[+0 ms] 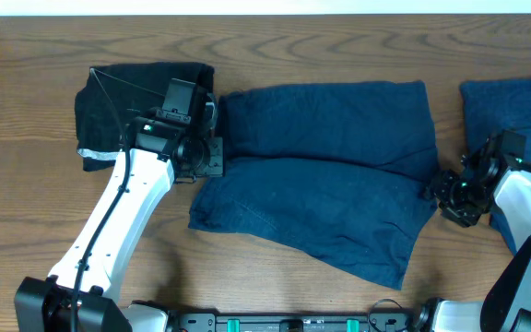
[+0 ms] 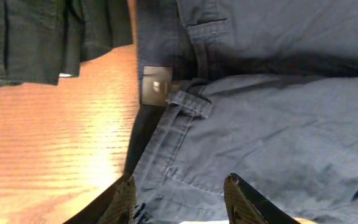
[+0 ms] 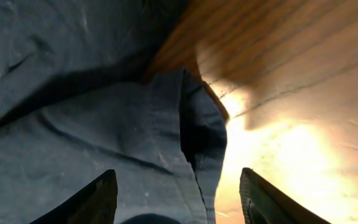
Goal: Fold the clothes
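Note:
Navy-blue shorts point(image 1: 330, 175) lie across the middle of the table, spread out with the legs side by side. My left gripper point(image 1: 212, 159) hovers at their left end, over the waistband point(image 2: 185, 102) and a tan label point(image 2: 155, 85). In the left wrist view the gripper point(image 2: 180, 190) is open, with cloth lying flat below and nothing pinched. My right gripper point(image 1: 436, 189) stands at the shorts' right end. In the right wrist view it point(image 3: 178, 183) is open over a hem edge point(image 3: 197, 124). A black piece point(image 1: 132, 101) with a white edge strip point(image 1: 95, 154) lies at the back left.
Another navy piece point(image 1: 514, 111) lies at the far right, partly under the right arm point(image 1: 524, 198). The left arm point(image 1: 118, 221) crosses the front left of the wooden table point(image 1: 275, 277). Both the black piece and the right navy piece lie close beside the shorts.

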You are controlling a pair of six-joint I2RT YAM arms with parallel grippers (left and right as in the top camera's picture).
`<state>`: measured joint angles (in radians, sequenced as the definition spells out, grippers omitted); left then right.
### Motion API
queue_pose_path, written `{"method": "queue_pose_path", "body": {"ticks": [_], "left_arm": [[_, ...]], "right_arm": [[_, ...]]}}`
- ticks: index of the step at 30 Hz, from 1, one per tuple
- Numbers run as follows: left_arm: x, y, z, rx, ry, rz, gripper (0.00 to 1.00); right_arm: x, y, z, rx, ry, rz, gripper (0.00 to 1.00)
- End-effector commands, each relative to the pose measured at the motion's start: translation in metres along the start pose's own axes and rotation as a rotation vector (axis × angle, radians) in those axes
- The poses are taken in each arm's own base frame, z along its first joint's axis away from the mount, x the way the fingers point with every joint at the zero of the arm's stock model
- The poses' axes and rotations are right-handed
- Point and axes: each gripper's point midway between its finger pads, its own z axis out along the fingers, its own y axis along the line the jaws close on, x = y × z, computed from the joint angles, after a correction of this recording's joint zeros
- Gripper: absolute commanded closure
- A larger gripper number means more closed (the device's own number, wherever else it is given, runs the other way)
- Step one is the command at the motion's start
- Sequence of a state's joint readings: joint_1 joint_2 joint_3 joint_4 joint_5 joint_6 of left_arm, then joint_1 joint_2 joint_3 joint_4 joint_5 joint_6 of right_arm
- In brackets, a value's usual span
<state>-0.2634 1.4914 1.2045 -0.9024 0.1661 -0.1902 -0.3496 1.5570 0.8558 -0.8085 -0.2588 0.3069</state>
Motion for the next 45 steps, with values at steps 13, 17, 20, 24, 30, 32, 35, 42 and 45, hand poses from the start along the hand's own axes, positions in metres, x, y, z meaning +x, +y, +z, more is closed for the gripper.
{"method": "queue_pose_path", "body": {"ticks": [13,17,20,24,30,32,35,42,45], "left_arm": [[0.061,0.025,0.037,-0.071,0.183,-0.076,0.52],[0.066,0.026,0.04,-0.075,0.197,-0.078,0.51],[0.068,0.027,0.042,-0.077,0.2,-0.078,0.46],[0.072,0.03,0.051,-0.075,0.193,-0.077,0.37],[0.076,0.033,0.065,-0.073,0.171,-0.074,0.37],[0.075,0.032,0.065,-0.071,0.17,-0.075,0.37],[0.078,0.033,0.064,-0.074,0.182,-0.076,0.43],[0.099,0.028,0.058,-0.044,0.27,-0.091,0.94],[0.117,0.014,0.048,0.034,0.353,-0.115,0.94]], "right_arm": [[0.011,-0.005,0.013,-0.017,0.018,-0.014,0.4],[0.011,-0.005,0.013,-0.018,0.017,-0.015,0.4],[0.011,-0.005,0.013,-0.017,0.018,-0.025,0.4],[0.011,-0.005,0.013,-0.018,0.017,-0.025,0.4],[0.01,-0.004,0.013,-0.019,0.014,-0.026,0.4],[0.01,-0.004,0.013,-0.019,0.014,-0.026,0.4],[0.01,-0.005,0.013,-0.018,0.014,-0.026,0.4],[0.009,-0.005,0.013,-0.015,0.011,-0.027,0.4],[0.01,-0.005,0.013,-0.015,0.011,-0.027,0.4]]}}
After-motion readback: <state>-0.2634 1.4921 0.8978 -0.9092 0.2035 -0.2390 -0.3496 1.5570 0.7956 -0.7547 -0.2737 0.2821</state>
